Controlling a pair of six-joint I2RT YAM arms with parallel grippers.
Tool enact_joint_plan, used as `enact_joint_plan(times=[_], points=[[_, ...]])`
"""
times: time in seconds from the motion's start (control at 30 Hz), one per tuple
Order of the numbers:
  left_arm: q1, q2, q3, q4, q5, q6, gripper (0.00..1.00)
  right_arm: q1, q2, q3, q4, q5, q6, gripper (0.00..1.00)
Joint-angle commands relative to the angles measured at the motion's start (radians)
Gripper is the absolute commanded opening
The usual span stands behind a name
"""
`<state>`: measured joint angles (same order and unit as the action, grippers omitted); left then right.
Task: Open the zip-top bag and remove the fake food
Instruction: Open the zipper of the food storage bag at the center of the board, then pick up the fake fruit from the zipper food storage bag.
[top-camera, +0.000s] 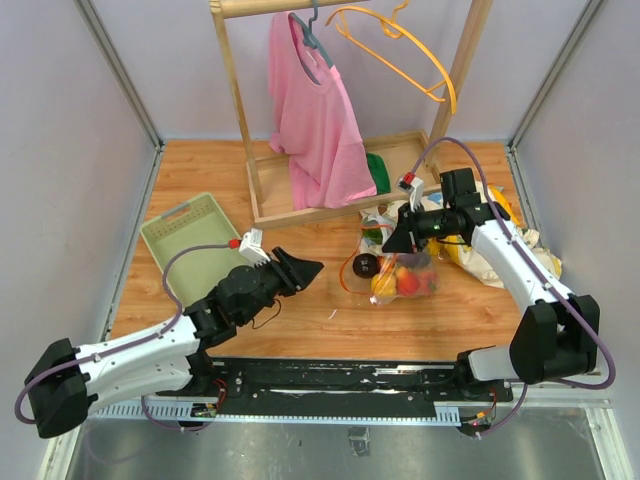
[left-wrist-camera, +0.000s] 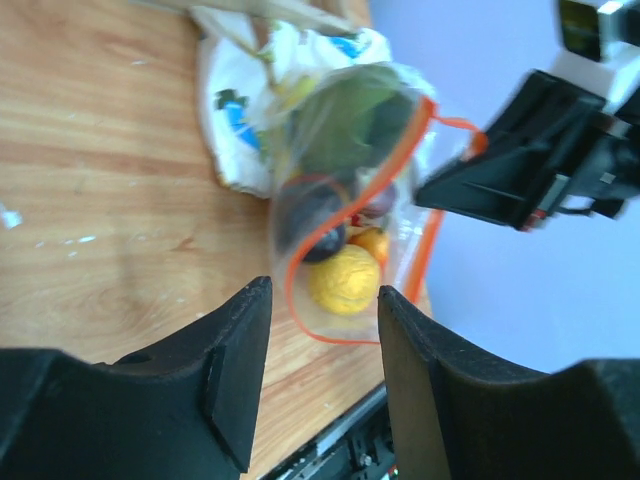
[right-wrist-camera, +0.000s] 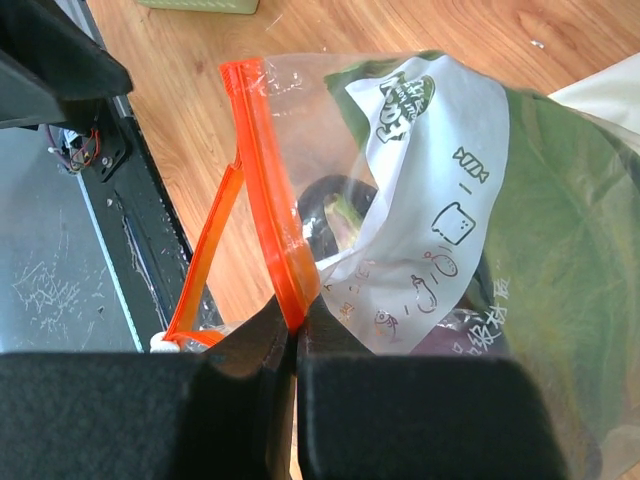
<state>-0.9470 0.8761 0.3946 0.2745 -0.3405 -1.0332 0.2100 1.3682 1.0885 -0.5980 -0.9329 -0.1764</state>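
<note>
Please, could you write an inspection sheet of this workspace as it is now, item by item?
Surface: wooden table, light plank grain.
Job's things: clear bag, orange zipper mouth open; toy food inside.
Clutter: green tray at left; printed cloth behind bag.
Grippers: right gripper shut on the zipper; left gripper open, empty, short of the bag.
Cables: purple cable along each arm, off the bag.
Surroundings: wooden rack with pink shirt and orange hanger; pale walls.

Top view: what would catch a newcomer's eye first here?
The pink shirt hanging on the rack at the back stands out most. Right of centre, the right pincer pinches the bag by its orange zipper, bright fake food inside. The left pincer points at it, open.
</note>
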Motion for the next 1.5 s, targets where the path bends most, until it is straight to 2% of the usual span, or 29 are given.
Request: enact_joint_plan(times=[0.0, 0.17, 0.37, 0.6, 0.83, 1.0, 1.27, 1.47], points=[[-0.009, -0.018, 0.011, 0.196, 0.098, 0.135, 0.5, 0.031, -0.02, -0.016, 0.022, -0.04, -0.016, 0.01], [-0.059, 0.129, 0.153, 0.175, 0.156, 0.178, 0.47, 0.035, -0.02, -0.021, 0.027, -0.043, -0.015, 0.01], [-0.124, 0.366, 0.392, -0.024, 0.103, 0.218, 0.45, 0.035, -0.033, -0.03, 0.033, -0.036, -0.015, 0.01], [-0.168, 0.549, 0.553, -0.198, 0.063, 0.225, 0.46, 0.036, -0.041, -0.041, 0.047, -0.034, -0.009, 0.01], [-0.167, 0.623, 0.578, -0.243, -0.02, 0.249, 0.51, 0.037, -0.049, -0.05, 0.053, -0.035, -0.007, 0.01], [-0.165, 0.651, 0.576, -0.26, -0.095, 0.26, 0.65, 0.038, -0.055, -0.058, 0.061, -0.036, -0.003, 0.01], [-0.133, 0.673, 0.578, -0.248, -0.089, 0.276, 0.67, 0.041, -0.063, -0.066, 0.065, -0.039, 0.0, 0.01], [-0.095, 0.678, 0.545, -0.182, -0.02, 0.302, 0.71, 0.052, -0.06, -0.066, 0.067, -0.037, 0.001, 0.01]])
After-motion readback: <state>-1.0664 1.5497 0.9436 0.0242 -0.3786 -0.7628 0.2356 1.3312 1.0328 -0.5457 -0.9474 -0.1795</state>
